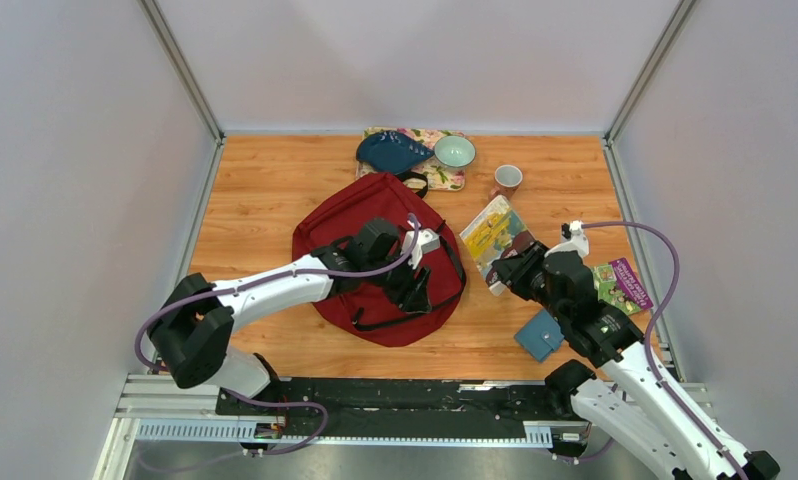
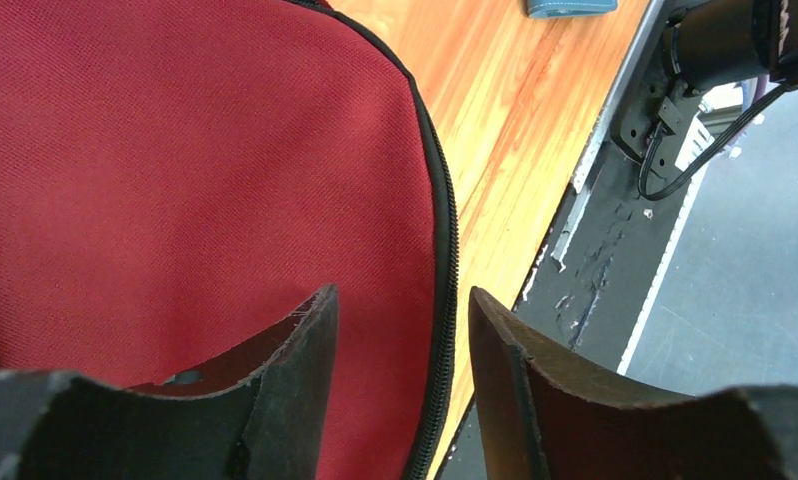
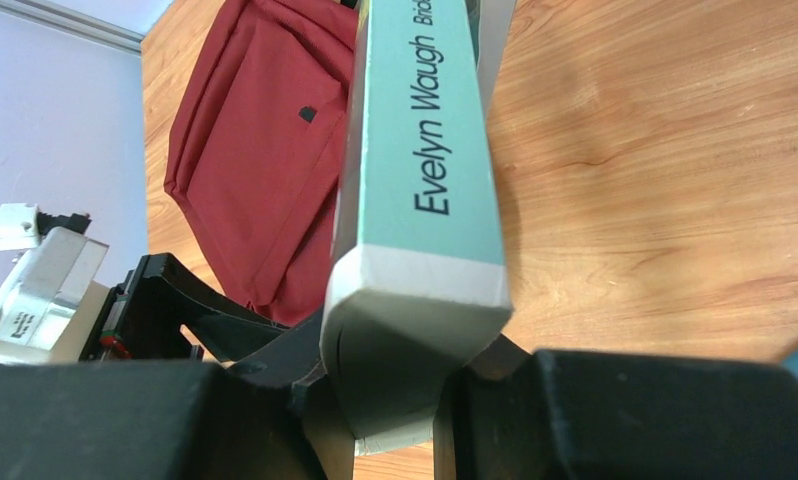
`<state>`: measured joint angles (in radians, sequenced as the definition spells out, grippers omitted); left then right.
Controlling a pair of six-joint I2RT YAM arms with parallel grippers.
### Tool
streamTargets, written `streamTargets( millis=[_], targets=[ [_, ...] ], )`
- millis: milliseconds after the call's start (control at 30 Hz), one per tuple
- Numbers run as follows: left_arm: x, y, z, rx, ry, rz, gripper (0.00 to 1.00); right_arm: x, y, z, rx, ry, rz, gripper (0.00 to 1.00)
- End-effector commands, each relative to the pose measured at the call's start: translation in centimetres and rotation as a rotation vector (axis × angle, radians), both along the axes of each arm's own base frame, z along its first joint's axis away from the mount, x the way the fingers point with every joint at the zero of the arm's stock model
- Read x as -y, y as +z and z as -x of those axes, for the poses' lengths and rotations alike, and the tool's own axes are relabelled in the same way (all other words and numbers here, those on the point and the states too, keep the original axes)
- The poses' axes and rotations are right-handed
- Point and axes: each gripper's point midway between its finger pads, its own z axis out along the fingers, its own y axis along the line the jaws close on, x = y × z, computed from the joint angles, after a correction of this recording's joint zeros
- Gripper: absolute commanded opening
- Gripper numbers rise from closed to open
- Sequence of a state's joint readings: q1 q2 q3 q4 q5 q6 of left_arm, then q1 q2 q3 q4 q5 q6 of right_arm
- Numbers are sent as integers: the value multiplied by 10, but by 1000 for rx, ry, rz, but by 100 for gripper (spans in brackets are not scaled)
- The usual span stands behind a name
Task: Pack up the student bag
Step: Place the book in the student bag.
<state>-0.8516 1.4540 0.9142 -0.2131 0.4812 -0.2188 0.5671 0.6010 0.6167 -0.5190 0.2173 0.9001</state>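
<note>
A: Colours?
B: White shells on the left arm [image 1: 275, 285] and right arm [image 1: 640, 395]; black joints; a lilac cable [image 1: 675, 265] loops beside each.
A: Fingers [image 2: 295, 370]?
B: Dark; scuffed edges.

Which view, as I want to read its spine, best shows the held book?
Right wrist: the book fills the middle of the frame, teal spine reading "Evelyn Waugh", clamped in the right end effector. Top external shows only its small yellow cover; left wrist shows none of it.
</note>
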Motion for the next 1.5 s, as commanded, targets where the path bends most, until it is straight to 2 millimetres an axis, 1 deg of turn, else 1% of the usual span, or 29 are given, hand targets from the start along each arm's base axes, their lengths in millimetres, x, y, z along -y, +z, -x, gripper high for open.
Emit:
streamTargets(
  millis=[0, 167, 333, 367, 433, 467, 533, 567, 633, 667, 900, 1233, 1467],
  targets=[
    [10, 10, -2, 12, -21, 23, 56, -10, 68, -13, 187, 9, -111, 0],
    [11, 7, -3, -4, -21, 13, 54, -12, 65, -13, 174, 18, -106, 0],
    [11, 5, -2, -11, -23, 8, 43, -13, 64, -13, 168, 23, -105, 0],
    [11, 4, -3, -8, -22, 7, 38, -13, 64, -13, 167, 23, -107, 0],
    [11, 4, -2, -10, -26, 7, 33, -14, 62, -13, 163, 26, -103, 0],
    [12, 4, -2, -11, -27, 8, 25, -14, 62, -13, 162, 26, -103, 0],
    [12, 4, -2, -16, -30, 8, 18, -14, 62, -13, 162, 28, -103, 0],
    [12, 3, -1, -18, -32, 8, 11, -13, 62, -13, 164, 24, -105, 0],
    [13, 4, 0, -21, -36, 10, 6, -13, 61, -13, 161, 24, -104, 0],
    [13, 3, 0, -22, -36, 9, 0, -13, 61, -12, 160, 25, -105, 0],
    [11, 4, -1, -17, -35, 9, 0, -13, 59, -12, 155, 26, -100, 0],
    [11, 26, -3, 56, -17, 85, 0, -10, 59, -11, 156, 15, -98, 0],
    [10, 32, -4, 78, -6, 105, 0, -9, 60, -11, 160, 12, -101, 0]
  ],
)
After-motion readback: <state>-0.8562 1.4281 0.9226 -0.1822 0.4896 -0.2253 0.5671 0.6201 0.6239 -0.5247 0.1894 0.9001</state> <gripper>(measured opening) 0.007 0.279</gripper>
